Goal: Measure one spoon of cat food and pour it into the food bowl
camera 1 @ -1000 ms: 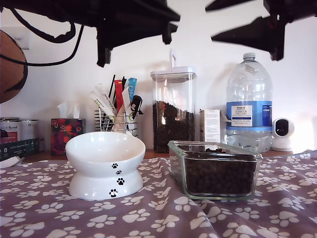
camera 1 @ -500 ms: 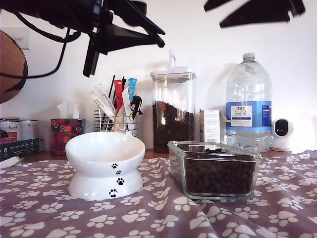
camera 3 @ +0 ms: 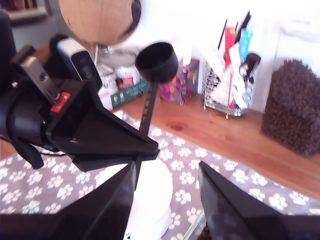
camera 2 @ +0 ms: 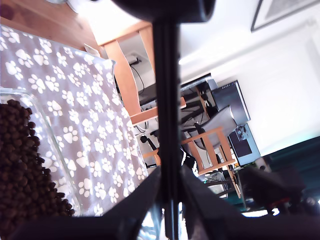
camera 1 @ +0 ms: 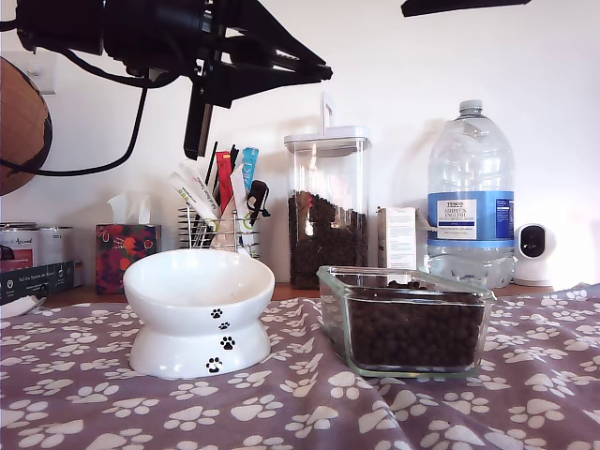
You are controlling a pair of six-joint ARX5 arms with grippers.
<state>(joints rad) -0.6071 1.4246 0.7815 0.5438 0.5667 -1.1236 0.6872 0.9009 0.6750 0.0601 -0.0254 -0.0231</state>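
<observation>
Step in hand: transport of the spoon [camera 3: 156,62], judged to fall between scooping and pouring. Which half of that it is cannot be settled, since the cup's inside is not seen in any view.

- My first gripper [camera 2: 168,172] is closed tight on the spoon's handle, with the cup held out beyond the jaws.
- My second gripper [camera 3: 167,167] is spread wide and nothing is held in it.
- The bowl [camera 1: 159,281] is on the pawprint cloth [camera 1: 309,412], at the exterior view's left. No kibble [camera 1: 412,333] is seen in the part of its inside that shows in the second wrist view, so the pour is judged not yet done.
- The kibble is in the glass dish [camera 1: 412,281] just beside the bowl, and more is in the canister [camera 1: 328,206] behind.

Next move, if the cup is empty: it is to be swung over the dish, dipped mouth-first and levelled. If it is loaded: it is to be kept level, brought over the bowl and then rolled.

View differences:
- The cup and the grip on the handle are shown clearly only in the second wrist view.
- In the exterior view the arm above the bowl is a dark silhouette, and the other arm is barely caught at the top edge.
- In the first wrist view only the handle and a corner of the dish are given.
</observation>
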